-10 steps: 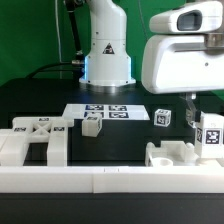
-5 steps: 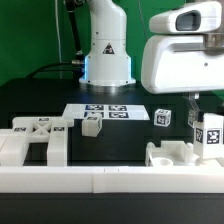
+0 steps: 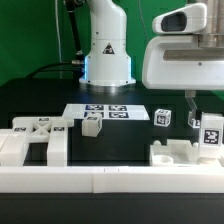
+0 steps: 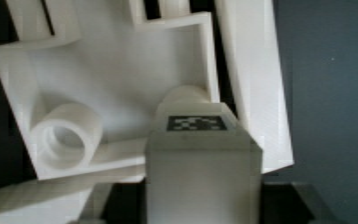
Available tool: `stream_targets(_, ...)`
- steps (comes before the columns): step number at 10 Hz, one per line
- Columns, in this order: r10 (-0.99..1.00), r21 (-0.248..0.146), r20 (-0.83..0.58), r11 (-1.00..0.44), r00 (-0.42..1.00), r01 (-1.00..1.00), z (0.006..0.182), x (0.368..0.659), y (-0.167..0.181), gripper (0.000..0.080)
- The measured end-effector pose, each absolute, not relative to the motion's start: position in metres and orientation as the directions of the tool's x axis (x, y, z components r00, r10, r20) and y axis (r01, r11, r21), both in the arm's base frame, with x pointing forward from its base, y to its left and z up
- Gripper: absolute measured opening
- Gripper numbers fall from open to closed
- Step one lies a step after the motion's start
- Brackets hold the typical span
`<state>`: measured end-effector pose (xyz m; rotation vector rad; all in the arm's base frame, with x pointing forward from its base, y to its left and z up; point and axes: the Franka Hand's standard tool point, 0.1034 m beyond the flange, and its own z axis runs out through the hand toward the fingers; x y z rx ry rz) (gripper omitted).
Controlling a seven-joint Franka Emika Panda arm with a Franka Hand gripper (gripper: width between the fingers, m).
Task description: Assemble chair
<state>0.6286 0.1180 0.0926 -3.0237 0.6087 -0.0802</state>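
The chair is in separate white parts. In the exterior view my gripper (image 3: 204,110) hangs at the right, shut on an upright white chair post (image 3: 211,135) with a tag on its face. The post stands just over a blocky white chair part (image 3: 174,153); whether they touch I cannot tell. In the wrist view the tagged post (image 4: 201,130) fills the gap of the gripper (image 4: 201,197), with a dark finger (image 4: 123,198) against each side. Behind it lies a flat white part with a round socket (image 4: 66,138). A larger tagged chair part (image 3: 35,140) lies at the exterior view's left.
A small white block (image 3: 93,125) and a tagged cube (image 3: 163,117) sit mid-table. The marker board (image 3: 105,111) lies before the robot base (image 3: 107,55). A long low white rail (image 3: 110,181) runs along the front edge.
The jaws have closed onto the tagged post. The hand has turned in place in the exterior view; the other parts have not moved.
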Motion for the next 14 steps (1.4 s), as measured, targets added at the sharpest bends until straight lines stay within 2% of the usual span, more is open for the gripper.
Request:
stream_targets(3, -0.635, -0.084, 0.014, -0.771, 0.773, -0.632, 0.0921, 0.6291, 0.1188, 0.0288)
stream_targets(6, -0.839, -0.100, -0.021, -0.540, 0.544, -0.836, 0.0915, 0.6329, 0.1221, 0.0288)
stream_targets(8, -0.831, -0.099, -0.019, -0.552, 0.556, -0.828, 0.0912, 0.6327, 0.1224, 0.0288)
stream_targets(10, -0.787, -0.099, -0.012, -0.612, 0.616, -0.784, 0.0909, 0.6325, 0.1225, 0.0571)
stream_targets(11, -0.734, -0.095, 0.001, -0.676, 0.679, -0.731, 0.0908, 0.6322, 0.1228, 0.0571)
stream_targets(12, -0.655, -0.094, 0.012, -0.753, 0.755, -0.652, 0.0909, 0.6321, 0.1237, 0.0633)
stream_targets(14, -0.491, -0.091, 0.032, -0.869, 0.871, -0.487, 0.0909, 0.6324, 0.1237, 0.0645)
